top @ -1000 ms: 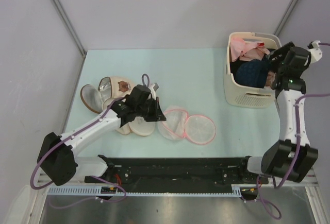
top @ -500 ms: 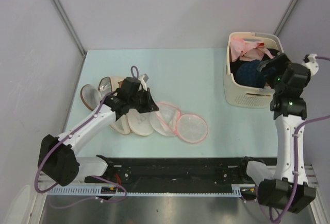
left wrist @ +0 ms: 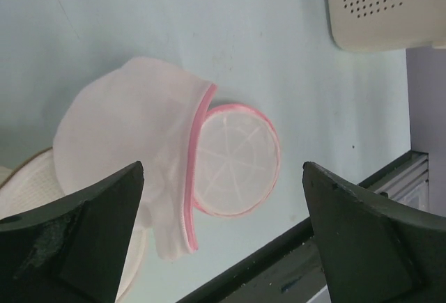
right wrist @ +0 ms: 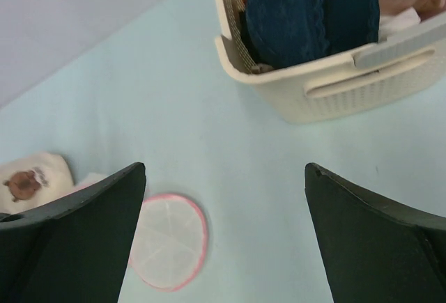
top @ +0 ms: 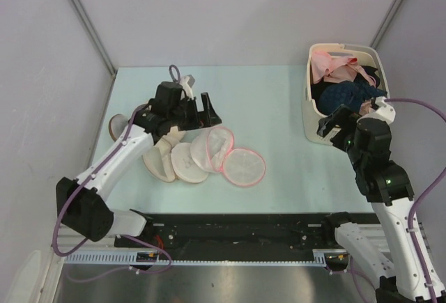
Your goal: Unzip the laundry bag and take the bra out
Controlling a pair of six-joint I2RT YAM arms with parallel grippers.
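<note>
Lying unzipped, laundry bag, navy bra inside cream basket

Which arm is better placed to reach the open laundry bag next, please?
Likely left: the left hand hovers open close by the laundry bag, whereas the right hand sits open by the basket, farther off.

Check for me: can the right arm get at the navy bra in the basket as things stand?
Probably yes. The navy bra lies uncovered on top in the basket, and the right end effector hangs open just outside its wall; it would have to come over the rim.
</note>
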